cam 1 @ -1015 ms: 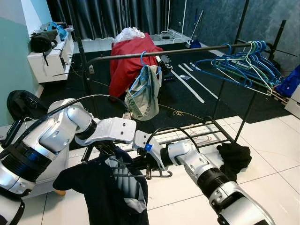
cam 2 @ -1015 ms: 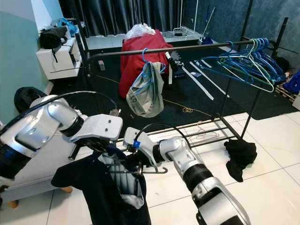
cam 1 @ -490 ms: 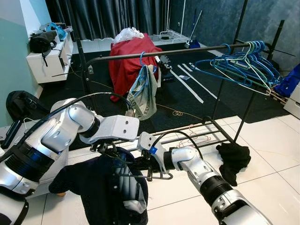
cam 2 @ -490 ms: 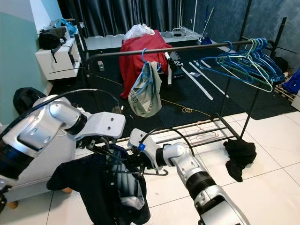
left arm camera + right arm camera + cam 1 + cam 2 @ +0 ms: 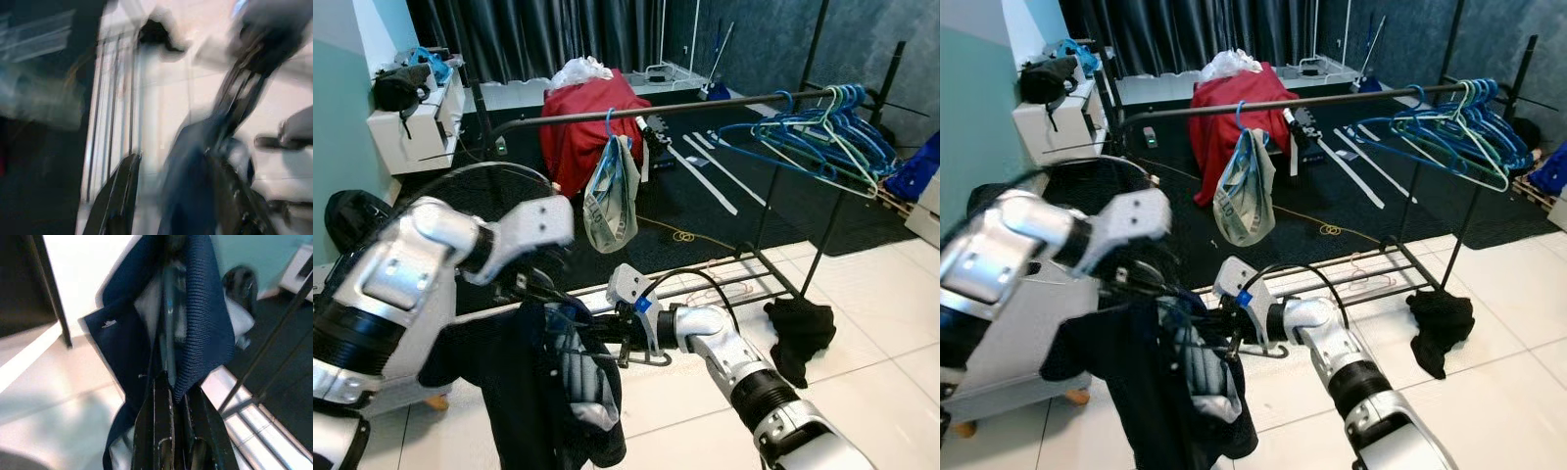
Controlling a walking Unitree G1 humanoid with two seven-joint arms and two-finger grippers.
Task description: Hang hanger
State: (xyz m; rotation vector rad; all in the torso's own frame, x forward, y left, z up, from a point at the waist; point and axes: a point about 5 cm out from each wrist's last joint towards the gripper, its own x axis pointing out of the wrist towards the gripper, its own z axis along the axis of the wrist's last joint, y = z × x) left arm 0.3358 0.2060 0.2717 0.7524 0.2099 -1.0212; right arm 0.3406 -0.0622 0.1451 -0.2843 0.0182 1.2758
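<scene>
A dark navy garment (image 5: 543, 392) with a pale lining hangs in front of me on a thin hanger (image 5: 168, 333) that runs inside its collar. My right gripper (image 5: 607, 338) reaches in from the right and is shut on the hanger at the collar, its fingers (image 5: 154, 431) close together. My left gripper (image 5: 176, 205) is at the garment's top left, blurred; its fingers (image 5: 117, 196) stand wide apart with navy fabric between them. Beyond stands the clothes rack, its dark rail (image 5: 705, 104) well above both grippers.
On the rail hang a grey-green bag (image 5: 610, 196) on a blue hanger and a bunch of blue hangers (image 5: 822, 132) at the right end. A red cloth pile (image 5: 573, 122) sits behind. A black cloth (image 5: 798, 328) lies on the tiles by the rack's base (image 5: 744, 269). White furniture (image 5: 416, 122) stands at the left.
My left arm has swung upward and is blurred. The navy garment still hangs in much the same shape. My right gripper keeps its hold at the collar.
</scene>
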